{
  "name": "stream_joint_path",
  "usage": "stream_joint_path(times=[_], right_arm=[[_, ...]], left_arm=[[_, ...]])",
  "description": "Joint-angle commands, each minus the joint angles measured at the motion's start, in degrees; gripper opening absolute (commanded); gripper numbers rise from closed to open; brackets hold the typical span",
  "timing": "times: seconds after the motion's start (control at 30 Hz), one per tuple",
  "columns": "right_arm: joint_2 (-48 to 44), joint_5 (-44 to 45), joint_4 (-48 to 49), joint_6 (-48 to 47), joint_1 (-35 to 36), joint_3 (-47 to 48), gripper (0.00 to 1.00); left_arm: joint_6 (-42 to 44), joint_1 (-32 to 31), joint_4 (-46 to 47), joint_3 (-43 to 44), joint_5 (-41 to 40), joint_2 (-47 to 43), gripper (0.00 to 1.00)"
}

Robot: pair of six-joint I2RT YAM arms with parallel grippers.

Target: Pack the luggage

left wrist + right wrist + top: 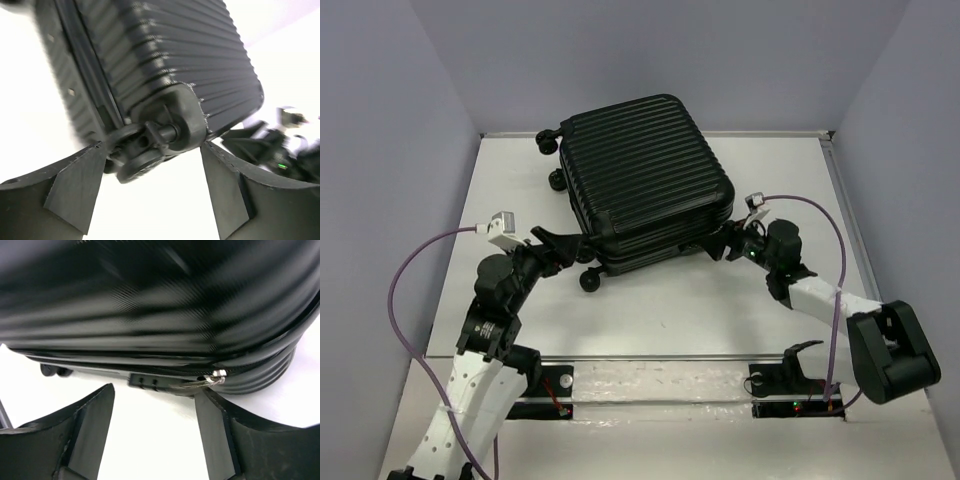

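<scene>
Luggage (645,180) sat shut mid-table, lid down, long axis running roughly 11 to 5 o'clock. Left gripper (558,247) hung spread at its 7 o'clock corner by a wheel (150,145); right gripper (732,243), also spread, faced the zipper pull (212,377) at 4 o'clock, about equally near.

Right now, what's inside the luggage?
Cannot be seen: the luggage lies closed on the white table, its ribbed shell hiding the inside. Only wheels and zipper pull show.

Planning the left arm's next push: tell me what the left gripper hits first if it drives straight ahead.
Most likely the luggage's wheel, dead ahead between the open left gripper's fingers, with the luggage shell right behind it.
</scene>
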Motion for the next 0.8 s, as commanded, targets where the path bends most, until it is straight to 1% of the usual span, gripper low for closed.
stream_joint_path(times=[0.0, 0.07, 0.17, 0.2, 0.27, 0.33, 0.4, 0.57, 0.6, 0.73, 0.77], right_arm=[[-7.6, 4.2, -4.9, -3.5, -1.3, -0.3, 0.68], [-7.5, 1.6, -5.0, -2.8, -5.6, -0.8, 0.66], [-6.3, -0.4, -2.7, -3.3, -7.3, -0.9, 0.64], [-5.4, -2.0, -2.6, -3.8, -8.0, -0.2, 0.61], [-4.4, -3.7, -2.5, -4.4, -8.1, 2.1, 0.59], [-2.9, -3.2, -2.7, -4.9, -8.1, 3.6, 0.59], [-2.3, -3.0, -2.6, -5.6, -8.1, 4.1, 0.59], [-0.8, -3.4, -1.5, -4.6, -8.1, 4.1, 0.60], [-0.6, -3.8, -0.4, -4.3, -8.1, 4.0, 0.60], [0.6, -7.3, -0.5, -4.1, -8.1, 4.6, 0.59], [0.3, -7.7, -0.4, -3.7, -8.1, 4.2, 0.61]], left_arm=[[4.7, -0.1, -6.5, 3.8, -2.6, -1.0, 0.91], [4.2, -0.1, -5.4, 3.0, 0.0, 1.1, 0.90], [4.2, -0.1, -3.4, 1.9, 1.6, 3.5, 0.88], [4.2, -0.1, -2.0, 1.7, 3.0, 3.7, 0.87], [3.9, -0.1, -0.8, 1.1, 4.4, 4.5, 0.86], [3.5, -0.1, 0.8, 0.7, 7.1, 5.7, 0.86], [3.8, 0.0, 1.9, 0.4, 9.6, 6.5, 0.86], [3.8, -0.1, 2.4, -1.0, 12.9, 8.8, 0.86], [3.6, -0.1, 4.3, -1.1, 13.3, 8.8, 0.86], [3.5, -0.1, 4.6, -1.4, 13.3, 9.2, 0.84], [3.3, -0.1, 4.7, -1.4, 13.2, 8.9, 0.84]])
